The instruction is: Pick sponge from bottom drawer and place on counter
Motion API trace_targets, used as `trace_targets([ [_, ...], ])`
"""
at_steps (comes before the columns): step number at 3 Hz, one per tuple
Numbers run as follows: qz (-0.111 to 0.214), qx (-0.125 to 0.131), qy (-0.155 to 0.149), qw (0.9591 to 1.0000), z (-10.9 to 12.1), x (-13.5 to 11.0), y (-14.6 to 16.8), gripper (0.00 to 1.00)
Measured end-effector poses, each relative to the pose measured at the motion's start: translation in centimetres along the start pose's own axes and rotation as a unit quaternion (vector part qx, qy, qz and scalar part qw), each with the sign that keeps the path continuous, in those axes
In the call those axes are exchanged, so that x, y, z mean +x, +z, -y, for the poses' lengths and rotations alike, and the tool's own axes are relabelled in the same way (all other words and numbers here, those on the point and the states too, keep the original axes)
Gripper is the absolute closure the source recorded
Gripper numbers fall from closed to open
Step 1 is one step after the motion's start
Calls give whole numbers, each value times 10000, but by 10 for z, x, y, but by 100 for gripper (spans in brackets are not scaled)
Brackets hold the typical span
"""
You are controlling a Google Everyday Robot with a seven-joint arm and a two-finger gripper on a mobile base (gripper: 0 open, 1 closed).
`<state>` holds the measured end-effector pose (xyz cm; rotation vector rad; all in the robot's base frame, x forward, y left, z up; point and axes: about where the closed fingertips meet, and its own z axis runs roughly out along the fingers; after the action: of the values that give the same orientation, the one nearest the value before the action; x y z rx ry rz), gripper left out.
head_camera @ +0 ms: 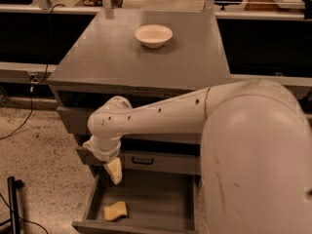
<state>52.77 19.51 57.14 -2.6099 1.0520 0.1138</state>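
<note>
The bottom drawer (161, 204) is pulled open below the cabinet, showing its grey floor. The pale yellow sponge (115, 211) lies on that floor near the front left corner. My gripper (115, 171) hangs from the white arm above the drawer's left side, a short way above and behind the sponge, not touching it. The counter (126, 57) is the flat grey top of the cabinet.
A white bowl (153, 35) stands at the back middle of the counter. A drawer with a black handle (142, 160) is just above the open one. My white arm (234, 130) fills the right side. A black stand (13, 204) is on the speckled floor at the left.
</note>
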Motion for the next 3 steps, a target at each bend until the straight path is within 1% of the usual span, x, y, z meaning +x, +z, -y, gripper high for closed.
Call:
trace_targets([
  [1,85,-199,-213,9995,0,3,40,0],
  [2,106,-230,-205,9995,-2,3,44,0],
  [3,102,-480,-233,9985,2,3,64,0],
])
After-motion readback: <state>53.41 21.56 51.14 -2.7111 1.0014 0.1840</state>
